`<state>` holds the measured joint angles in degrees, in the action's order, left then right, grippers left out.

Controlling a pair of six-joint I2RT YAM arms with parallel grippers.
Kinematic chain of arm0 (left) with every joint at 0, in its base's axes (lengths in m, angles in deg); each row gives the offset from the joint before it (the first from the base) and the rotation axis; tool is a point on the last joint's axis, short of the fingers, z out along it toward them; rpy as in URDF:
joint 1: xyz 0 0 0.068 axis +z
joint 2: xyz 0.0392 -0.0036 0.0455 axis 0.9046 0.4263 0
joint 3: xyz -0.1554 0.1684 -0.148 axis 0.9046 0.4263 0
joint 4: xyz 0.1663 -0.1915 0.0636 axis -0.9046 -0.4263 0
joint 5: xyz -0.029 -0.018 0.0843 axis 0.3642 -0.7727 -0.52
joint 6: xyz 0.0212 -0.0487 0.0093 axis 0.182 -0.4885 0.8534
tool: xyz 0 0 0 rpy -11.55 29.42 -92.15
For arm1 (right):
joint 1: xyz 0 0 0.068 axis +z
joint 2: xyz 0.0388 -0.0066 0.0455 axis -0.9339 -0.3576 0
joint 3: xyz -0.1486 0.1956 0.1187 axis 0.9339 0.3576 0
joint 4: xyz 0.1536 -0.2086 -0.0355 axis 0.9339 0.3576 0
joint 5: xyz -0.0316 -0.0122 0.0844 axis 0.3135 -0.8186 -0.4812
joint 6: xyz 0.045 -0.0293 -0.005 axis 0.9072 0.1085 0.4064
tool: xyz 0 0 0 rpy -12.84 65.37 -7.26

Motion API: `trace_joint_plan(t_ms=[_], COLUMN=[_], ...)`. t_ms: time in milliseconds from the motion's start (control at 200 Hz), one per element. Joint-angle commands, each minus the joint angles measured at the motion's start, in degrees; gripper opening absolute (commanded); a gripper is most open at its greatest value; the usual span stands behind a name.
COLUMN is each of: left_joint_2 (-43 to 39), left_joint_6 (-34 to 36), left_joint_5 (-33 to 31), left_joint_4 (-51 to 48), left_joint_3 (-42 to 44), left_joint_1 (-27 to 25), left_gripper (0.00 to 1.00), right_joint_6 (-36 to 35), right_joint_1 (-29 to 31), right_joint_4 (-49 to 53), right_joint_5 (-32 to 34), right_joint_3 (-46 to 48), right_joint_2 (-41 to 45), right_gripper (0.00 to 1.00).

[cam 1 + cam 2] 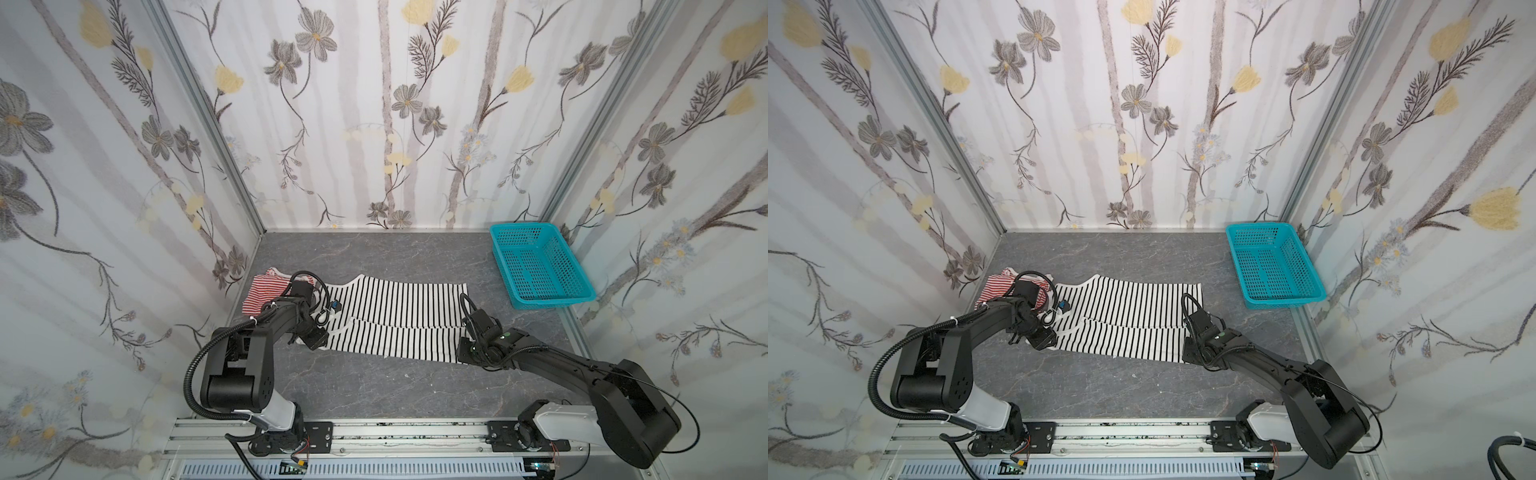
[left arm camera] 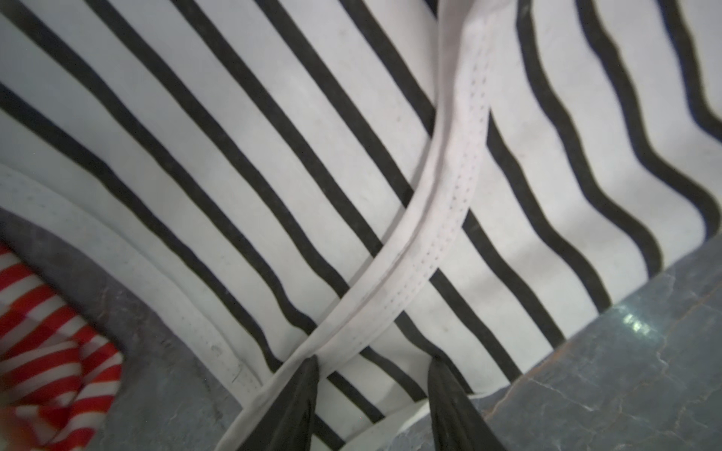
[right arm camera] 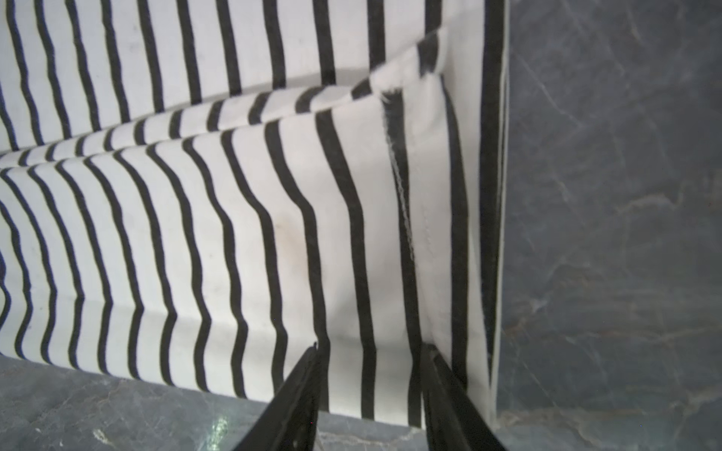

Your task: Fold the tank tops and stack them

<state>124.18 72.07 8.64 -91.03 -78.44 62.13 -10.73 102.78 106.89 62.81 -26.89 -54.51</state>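
The black-and-white tank top (image 1: 395,307) (image 1: 1129,307) lies lengthwise across the grey table, its near long side folded over onto itself. Over its strap end, my left gripper (image 1: 314,338) (image 2: 371,365) stands open, fingertips resting on the white trim and stripes (image 2: 234,156). At the hem corner my right gripper (image 1: 462,349) (image 3: 371,347) is also open, straddling the near edge of the cloth (image 3: 195,234), which lies flat between the fingers. The red-and-white tank top (image 1: 266,291) (image 1: 1000,286) (image 2: 47,351) sits crumpled at the far left, partly hidden by the left arm.
A teal perforated basket (image 1: 555,300) (image 1: 1287,301) stands at the back right by the wall. Flowered walls close in three sides. Bare grey marble tabletop (image 1: 374,386) runs between the top and the arm rail at the front.
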Motion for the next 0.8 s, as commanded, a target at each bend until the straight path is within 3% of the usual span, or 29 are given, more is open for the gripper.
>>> trace_joint_plan(t_ms=[0, 220, 385, 555, 794], left_joint_2=[0.8, -1.4, -0.1, 9.7, 24.7], left_joint_6=[2.2, 2.4, 0.9, -5.0, -12.7], left_joint_5=[-0.3, 4.2, 7.0, 10.9, 11.2], left_joint_4=[-7.6, -12.6, -13.4, -13.3, -12.9], left_joint_3=[2.1, -1.8, -9.0, -24.7, -45.1], left_joint_1=[0.0, -0.2, -0.6, -1.2, -2.3], left_gripper=[0.49, 0.5, 0.6, 0.63, 0.64], right_joint_6=[1.7, -0.1, -5.0, -10.0, -12.2], right_joint_1=[0.1, -0.7, -6.7, -13.1, -16.8], right_joint_4=[5.7, 6.3, 6.0, 5.7, 6.4], right_joint_5=[0.0, -0.6, 0.5, 1.2, 0.1], right_joint_3=[-1.1, -9.9, -18.7, -31.0, -46.2], right_joint_2=[2.5, 2.5, -3.6, -16.5, -33.6], right_gripper=[0.44, 0.51, 0.51, 0.51, 0.5])
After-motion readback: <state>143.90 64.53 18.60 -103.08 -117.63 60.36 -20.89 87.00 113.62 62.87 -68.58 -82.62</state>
